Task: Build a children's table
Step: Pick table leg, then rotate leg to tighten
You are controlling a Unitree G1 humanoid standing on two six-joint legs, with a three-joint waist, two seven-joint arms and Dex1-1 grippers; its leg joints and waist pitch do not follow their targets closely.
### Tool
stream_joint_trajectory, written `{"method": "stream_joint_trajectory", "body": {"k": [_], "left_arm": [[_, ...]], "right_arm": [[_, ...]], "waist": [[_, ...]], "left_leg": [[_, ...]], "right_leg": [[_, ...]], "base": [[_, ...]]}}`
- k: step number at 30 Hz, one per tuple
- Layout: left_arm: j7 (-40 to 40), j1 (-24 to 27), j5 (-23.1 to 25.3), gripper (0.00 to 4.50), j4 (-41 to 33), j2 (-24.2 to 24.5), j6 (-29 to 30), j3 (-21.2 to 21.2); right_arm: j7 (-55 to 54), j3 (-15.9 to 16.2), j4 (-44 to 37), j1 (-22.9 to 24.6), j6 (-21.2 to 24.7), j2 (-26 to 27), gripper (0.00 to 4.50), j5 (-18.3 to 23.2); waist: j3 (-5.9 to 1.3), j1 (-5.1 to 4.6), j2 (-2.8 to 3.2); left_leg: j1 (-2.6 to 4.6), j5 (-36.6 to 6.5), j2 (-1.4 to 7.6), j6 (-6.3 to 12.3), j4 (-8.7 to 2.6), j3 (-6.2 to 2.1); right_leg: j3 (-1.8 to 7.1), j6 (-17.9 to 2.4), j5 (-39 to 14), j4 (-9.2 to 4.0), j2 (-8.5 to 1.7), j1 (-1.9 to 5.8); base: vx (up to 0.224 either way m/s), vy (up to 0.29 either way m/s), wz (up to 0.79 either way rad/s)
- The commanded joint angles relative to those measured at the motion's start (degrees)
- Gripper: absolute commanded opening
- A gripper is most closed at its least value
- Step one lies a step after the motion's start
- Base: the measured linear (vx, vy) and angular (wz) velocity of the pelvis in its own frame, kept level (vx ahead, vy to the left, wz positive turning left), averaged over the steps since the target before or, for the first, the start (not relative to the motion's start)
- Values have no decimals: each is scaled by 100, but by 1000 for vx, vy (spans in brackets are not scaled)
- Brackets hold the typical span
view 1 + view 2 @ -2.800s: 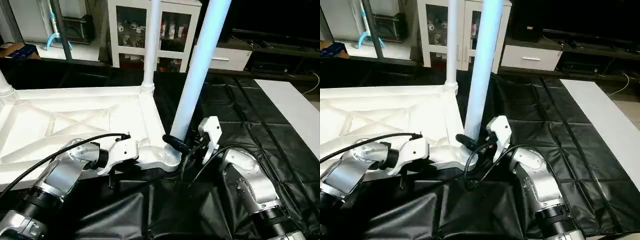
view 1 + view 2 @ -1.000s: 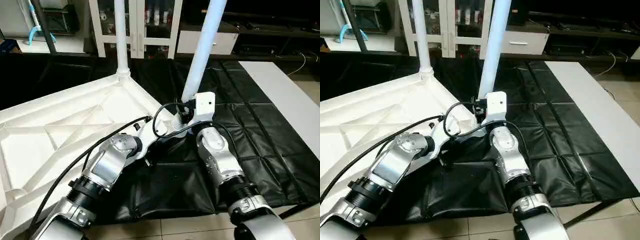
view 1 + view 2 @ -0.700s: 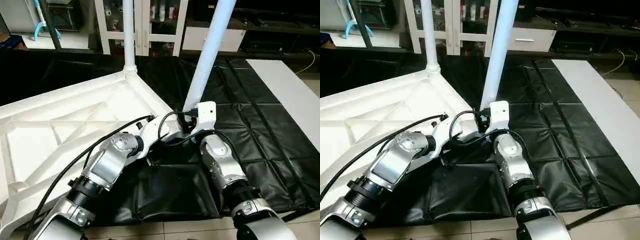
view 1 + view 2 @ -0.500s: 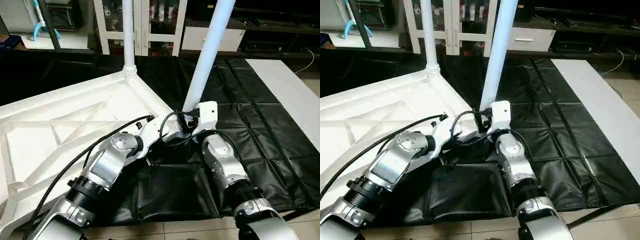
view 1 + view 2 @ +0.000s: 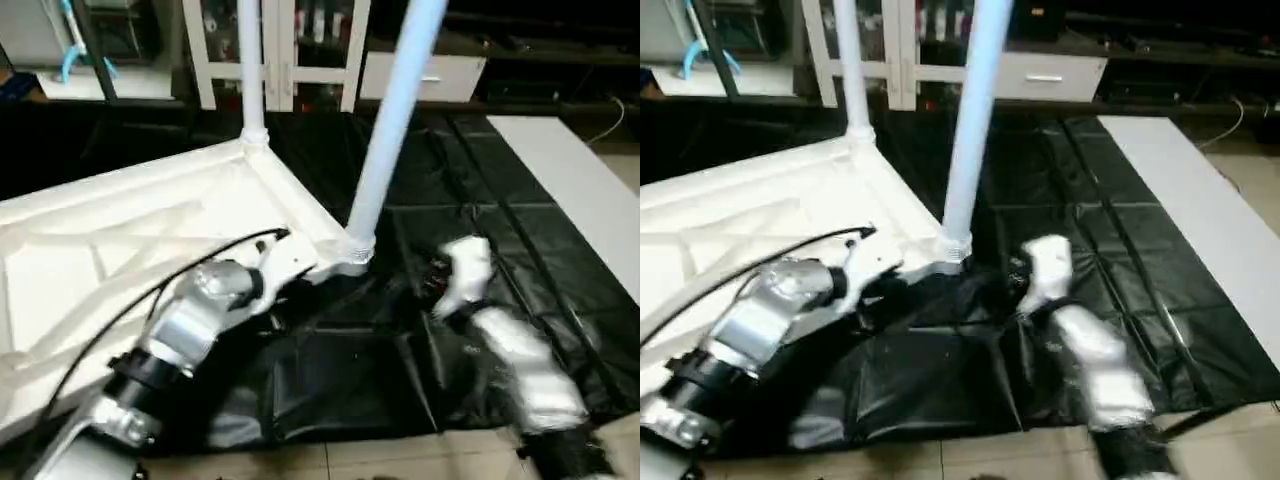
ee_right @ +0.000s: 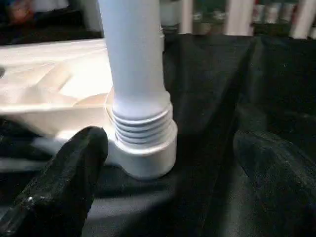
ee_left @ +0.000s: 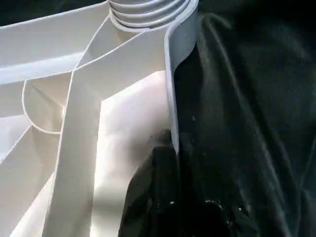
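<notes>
The children's table lies upside down, its white ribbed tabletop (image 5: pixel 150 230) on a black sheet. One white leg (image 5: pixel 250 70) stands in the far corner socket. Another leg (image 5: pixel 392 120) stands in the near corner socket (image 5: pixel 355 250), its threaded base (image 6: pixel 140 126) seated in the collar. My left gripper (image 5: pixel 292 268) is shut on the tabletop's rim (image 7: pixel 173 74) just beside that socket, with a black finger (image 7: pixel 155 182) against the rim wall. My right gripper (image 5: pixel 434 286) hangs open a short way right of the near leg. Its fingers (image 6: pixel 64 192) are wide apart and nothing is between them.
The black sheet (image 5: pixel 480 190) covers a work table under and to the right of the children's table, rumpled near my arms. A white glass-door cabinet (image 5: pixel 290 50) and a low drawer unit (image 5: pixel 425 75) stand at the back. A white panel (image 5: pixel 565 170) lies along the right.
My right gripper has opened, let go of the near leg's base and drawn back to the right. The leg stays upright in its socket. The left gripper keeps its hold.
</notes>
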Motion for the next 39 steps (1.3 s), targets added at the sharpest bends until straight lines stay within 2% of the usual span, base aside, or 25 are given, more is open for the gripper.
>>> {"method": "stream_joint_trajectory", "body": {"k": [1, 2, 5, 6, 9, 12, 15, 16, 18, 20, 21, 25, 29, 33, 39], "left_arm": [[-166, -2, 112, 0, 139, 120, -82, -94], [-254, -4, 104, 0, 165, 174, -188, -119], [-746, 32, -69, 0, 152, 328, -495, -168], [-1052, 79, -166, 0, 95, 431, -652, -218], [-1447, 149, -300, 0, 21, 572, -862, -310], [-1805, 209, -408, 0, -62, 715, -1078, -430], [-2105, 274, -483, 0, -139, 818, -1286, -519], [-2142, 284, -493, 0, -139, 815, -1318, -517], [-2234, 286, -524, 0, -127, 808, -1389, -519], [-2314, 291, -546, 0, -138, 827, -1400, -536], [-2367, 287, -529, 0, -119, 854, -1459, -556], [-2397, 262, -511, 0, -43, 871, -1549, -560], [-2413, 234, -503, 0, 16, 887, -1609, -568], [-2436, 227, -478, 0, 30, 865, -1629, -576], [-2462, 218, -465, 0, 40, 875, -1650, -588]], "right_arm": [[316, 4, -253, 12, 122, -103, 444, 78], [480, 29, -309, 26, 130, -211, 444, 88], [1021, 106, -470, -3, 238, -585, 444, 147], [1284, 170, -522, -51, 302, -757, 444, 164], [1631, 277, -614, -110, 406, -947, 444, 158], [1958, 388, -669, -177, 530, -1118, 444, 140], [2337, 499, -625, -294, 610, -1306, 444, 101], [2500, 518, -646, -314, 667, -1355, 444, 133], [2765, 567, -677, -355, 766, -1458, 444, 181], [2907, 606, -669, -399, 775, -1520, 444, 178], [3090, 650, -608, -502, 779, -1580, 444, 168], [3321, 701, -479, -680, 777, -1596, 444, 170], [3704, 851, -267, -885, 792, -1656, 444, 104], [3804, 964, 56, -1130, 691, -1527, 410, -89], [3945, 1070, 305, -1299, 607, -1431, 358, -221]], "waist": [[-331, 23, 43], [-330, 14, 85], [-340, 27, 71], [-345, 40, 84], [-343, 54, 101], [-348, 73, 100], [-334, 104, 61], [-333, 116, 68], [-326, 171, 48], [-322, 189, 50], [-332, 193, 31], [-327, 183, 19], [-338, 199, 14], [-340, 181, 18], [-342, 195, 8]], "left_leg": [[61, -1193, 68, 383, -375, 46], [70, -1264, 69, 358, -375, 44], [72, -1250, 67, 370, -362, 35], [78, -1177, 76, 387, -360, 41], [97, -1067, 87, 462, -346, 48], [99, -1066, 91, 467, -348, 39], [125, -1191, 105, 436, -353, 62], [134, -1203, 104, 429, -349, 61], [149, -1250, 114, 427, -347, 70], [151, -1235, 116, 411, -348, 75], [130, -1236, 107, 388, -350, 63], [125, -1297, 102, 347, -342, 61], [114, -1213, 102, 354, -334, 57], [106, -1196, 93, 344, -321, 56], [106, -1245, 94, 317, -321, 52]], "right_leg": [[135, -1322, -593, -346, -136, 315], [139, -1338, -733, -357, -143, 301], [131, -1363, -721, -356, -136, 311], [138, -1401, -612, -338, -138, 309], [130, -1530, -337, -302, -132, 299], [122, -1559, -334, -283, -135, 314], [130, -1550, -522, -294, -145, 290], [131, -1549, -551, -292, -150, 287], [137, -1524, -685, -300, -163, 280], [144, -1494, -710, -305, -168, 276], [135, -1455, -799, -296, -171, 296], [141, -1382, -1011, -309, -183, 281], [134, -1392, -957, -294, -176, 288], [131, -1449, -893, -278, -175, 282], [129, -1427, -1008, -281, -177, 284]], "base": [[0, 0, 0], [0, 0, 0], [0, 0, 0], [0, 0, 0], [0, 0, 0], [0, 0, 0], [0, 0, 0], [0, 0, 0], [0, 0, 0], [0, 0, 0], [0, 0, 0], [0, 0, 0], [0, 0, 0], [0, 0, 0], [0, 0, 0]]}}
